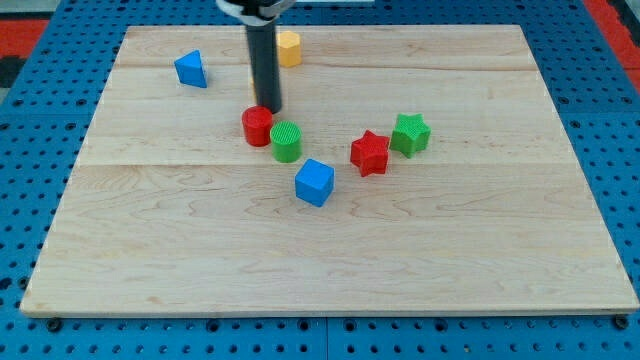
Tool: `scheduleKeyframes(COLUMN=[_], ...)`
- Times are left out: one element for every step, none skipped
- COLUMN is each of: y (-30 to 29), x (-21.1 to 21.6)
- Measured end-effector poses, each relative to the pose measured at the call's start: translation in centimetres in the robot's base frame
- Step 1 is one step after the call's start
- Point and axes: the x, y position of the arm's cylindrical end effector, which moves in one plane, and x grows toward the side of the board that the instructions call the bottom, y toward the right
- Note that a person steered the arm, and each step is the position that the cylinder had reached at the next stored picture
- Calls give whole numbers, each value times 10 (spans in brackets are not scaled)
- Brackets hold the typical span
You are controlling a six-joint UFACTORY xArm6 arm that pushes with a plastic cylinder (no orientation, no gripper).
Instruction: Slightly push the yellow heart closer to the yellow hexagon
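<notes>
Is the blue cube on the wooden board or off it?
On it. The blue cube rests flat on the light wooden board, near the middle, well inside every edge, just below the green block.

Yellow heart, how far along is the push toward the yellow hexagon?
Done: nothing I can confirm. In hand: my tip rests just above the red cylinder in the view, below the yellow block that shows most, apparently the hexagon. The heart is mostly hidden behind the rod, a yellow sliver showing at the rod's left edge. Left: seemingly the push itself.
</notes>
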Motion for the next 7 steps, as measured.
scheduleKeyframes(y=[-37,-17,-13,-7,-6,-5,-5], x=[-1,-7,-9,-28,-29,-29,-29])
